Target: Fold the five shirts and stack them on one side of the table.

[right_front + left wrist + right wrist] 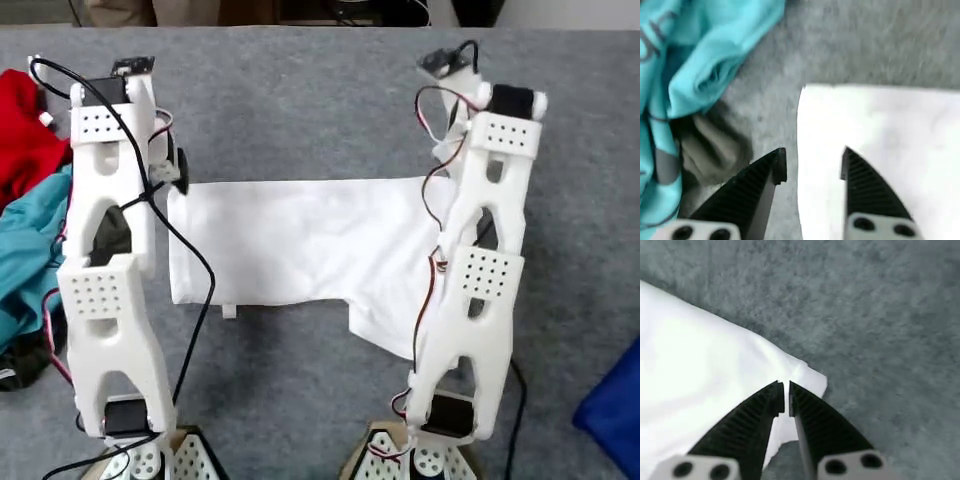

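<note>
In the middle of the bench (300, 90) the white shirt (300, 240) lies only partly folded — the left pincer (813, 160) half open over its edge, the right pincer (786, 392) almost closed at a corner — while the red shirt (25, 120) and teal shirt (30, 250) wait in a heap, so most work looks left.

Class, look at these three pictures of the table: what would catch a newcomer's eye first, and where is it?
A white shirt lies spread in the middle of the grey table. The left pincer stands open astride one edge; the right pincer is almost closed above a corner. A red and teal heap of shirts sits at the left edge.
</note>
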`<move>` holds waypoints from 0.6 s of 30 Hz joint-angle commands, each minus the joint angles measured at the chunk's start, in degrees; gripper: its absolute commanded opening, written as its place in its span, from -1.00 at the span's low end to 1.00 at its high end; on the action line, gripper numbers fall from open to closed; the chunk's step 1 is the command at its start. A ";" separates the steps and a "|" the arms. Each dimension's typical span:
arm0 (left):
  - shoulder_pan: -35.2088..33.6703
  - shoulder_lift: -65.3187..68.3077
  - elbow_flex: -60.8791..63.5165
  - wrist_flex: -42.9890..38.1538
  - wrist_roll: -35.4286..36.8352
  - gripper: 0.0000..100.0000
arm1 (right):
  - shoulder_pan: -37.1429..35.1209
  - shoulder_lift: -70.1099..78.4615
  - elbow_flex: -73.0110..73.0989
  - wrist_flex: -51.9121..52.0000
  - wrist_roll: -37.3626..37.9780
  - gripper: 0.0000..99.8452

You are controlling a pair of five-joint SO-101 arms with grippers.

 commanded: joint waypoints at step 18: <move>-3.16 -0.31 11.34 0.44 1.67 -0.46 | 1.01 -19.74 16.13 -4.22 -6.07 -0.91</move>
